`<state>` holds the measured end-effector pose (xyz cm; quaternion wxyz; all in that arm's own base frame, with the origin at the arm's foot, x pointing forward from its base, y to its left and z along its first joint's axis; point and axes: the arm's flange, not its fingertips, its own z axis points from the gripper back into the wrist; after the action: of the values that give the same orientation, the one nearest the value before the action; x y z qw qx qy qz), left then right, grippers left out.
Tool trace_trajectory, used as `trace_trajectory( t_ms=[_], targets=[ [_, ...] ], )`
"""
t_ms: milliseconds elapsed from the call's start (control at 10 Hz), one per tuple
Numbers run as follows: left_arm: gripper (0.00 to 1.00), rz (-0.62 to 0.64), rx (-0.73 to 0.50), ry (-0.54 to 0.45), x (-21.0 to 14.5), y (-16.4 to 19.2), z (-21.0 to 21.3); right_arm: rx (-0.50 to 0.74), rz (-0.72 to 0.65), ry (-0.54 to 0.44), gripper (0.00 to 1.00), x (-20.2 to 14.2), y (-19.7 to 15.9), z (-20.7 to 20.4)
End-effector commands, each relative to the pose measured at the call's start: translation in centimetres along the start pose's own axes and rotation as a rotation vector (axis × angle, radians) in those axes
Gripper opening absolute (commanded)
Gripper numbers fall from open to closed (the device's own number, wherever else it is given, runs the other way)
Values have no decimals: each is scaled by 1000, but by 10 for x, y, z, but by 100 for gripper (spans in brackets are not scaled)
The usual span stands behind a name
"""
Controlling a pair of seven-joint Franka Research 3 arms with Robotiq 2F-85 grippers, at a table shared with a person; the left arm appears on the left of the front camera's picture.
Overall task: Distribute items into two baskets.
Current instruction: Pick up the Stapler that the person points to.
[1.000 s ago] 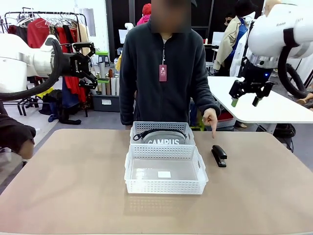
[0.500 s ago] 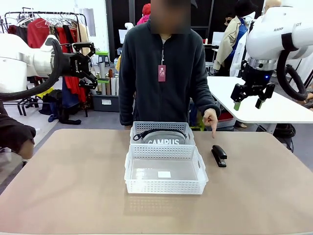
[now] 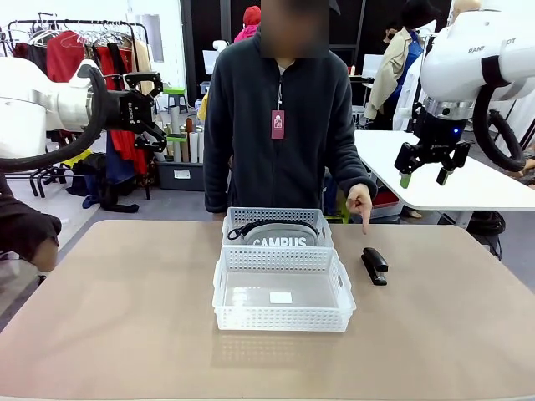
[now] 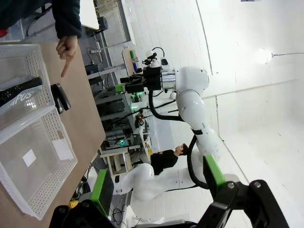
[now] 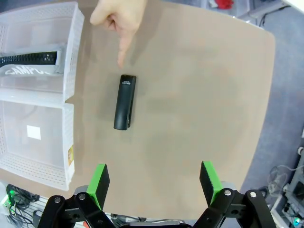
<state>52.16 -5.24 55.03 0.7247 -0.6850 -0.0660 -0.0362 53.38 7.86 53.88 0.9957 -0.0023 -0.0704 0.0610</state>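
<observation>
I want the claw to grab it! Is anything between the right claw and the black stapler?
No. In the right wrist view, just bare table lies between the open right claw and the stapler.

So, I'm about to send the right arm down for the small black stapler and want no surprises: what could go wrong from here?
The person's hand points down right by the small black stapler, so the open right gripper could meet that finger on the way down. The stapler lies near the wall of the larger white lattice plastic basket; a gripper finger might catch it.
</observation>
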Motion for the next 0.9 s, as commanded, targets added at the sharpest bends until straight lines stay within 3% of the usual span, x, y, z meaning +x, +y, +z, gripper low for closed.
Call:
trace_trajectory(
  t_ms=[0,600,800],
  targets=[
    [100,9,2,-1,-1,-2,1,5,0,-19,100,1,0,1],
    [100,9,2,-1,-1,-2,1,0,0,0,100,0,0,0],
    [100,9,2,-1,-1,-2,1,8,41,-4,100,4,8,-19]
  ],
)
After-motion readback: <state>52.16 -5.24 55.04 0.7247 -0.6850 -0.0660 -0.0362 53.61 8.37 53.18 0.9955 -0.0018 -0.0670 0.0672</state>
